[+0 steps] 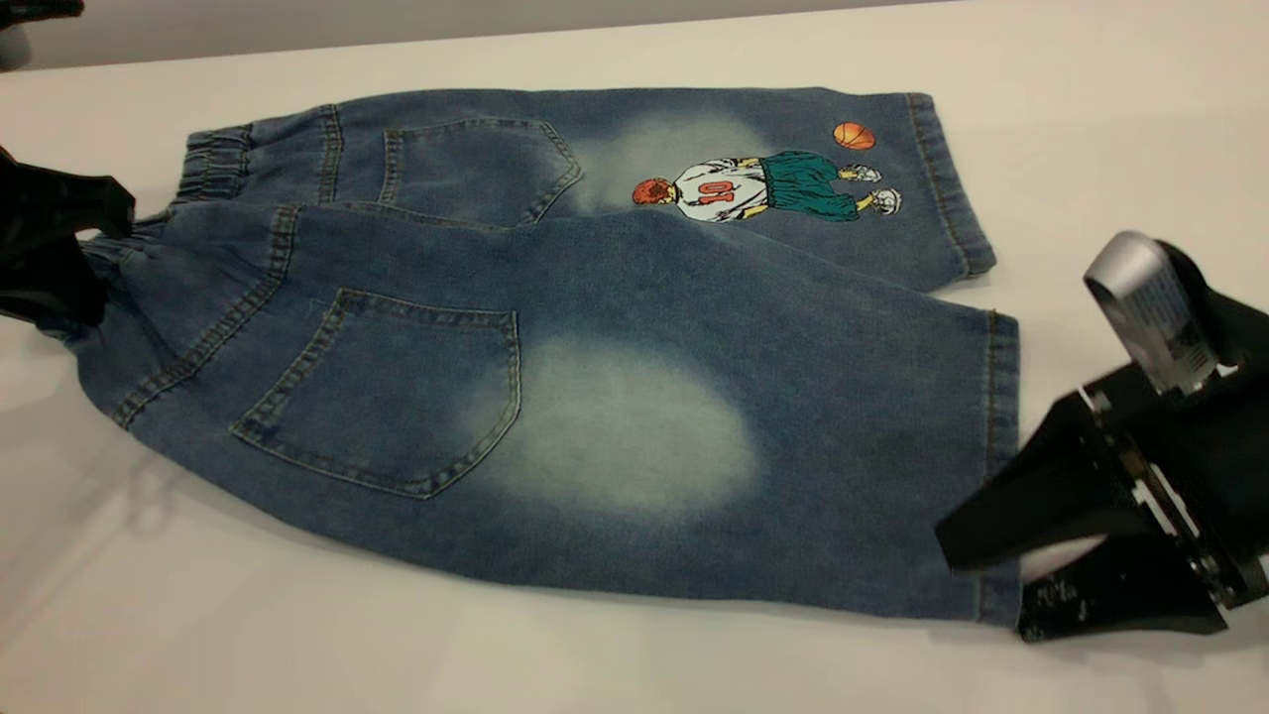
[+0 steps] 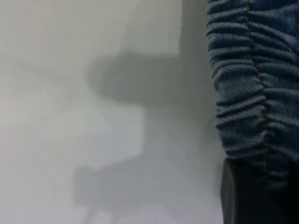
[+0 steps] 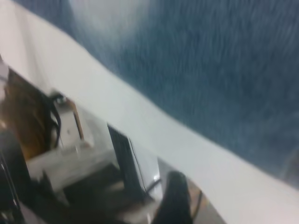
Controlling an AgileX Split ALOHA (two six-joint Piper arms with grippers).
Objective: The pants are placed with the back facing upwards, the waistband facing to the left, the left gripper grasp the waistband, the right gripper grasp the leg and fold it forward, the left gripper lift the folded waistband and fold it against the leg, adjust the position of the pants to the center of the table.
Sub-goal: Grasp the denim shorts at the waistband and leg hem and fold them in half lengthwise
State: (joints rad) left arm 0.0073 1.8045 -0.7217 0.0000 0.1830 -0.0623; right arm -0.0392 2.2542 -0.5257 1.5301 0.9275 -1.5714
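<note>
wall [image 1: 397, 25]: plain grey, beyond far edge | light: soft, from above, faint blurred shadows

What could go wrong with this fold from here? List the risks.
1. The right gripper, open, reaches only the hem corner of the leg; a shallow bite could slip once lifted.
2. The left gripper sits at the waistband's very edge; the ruched elastic may pull free.
3. The pants lie slightly skewed on the table, so the fold could land uneven.
</note>
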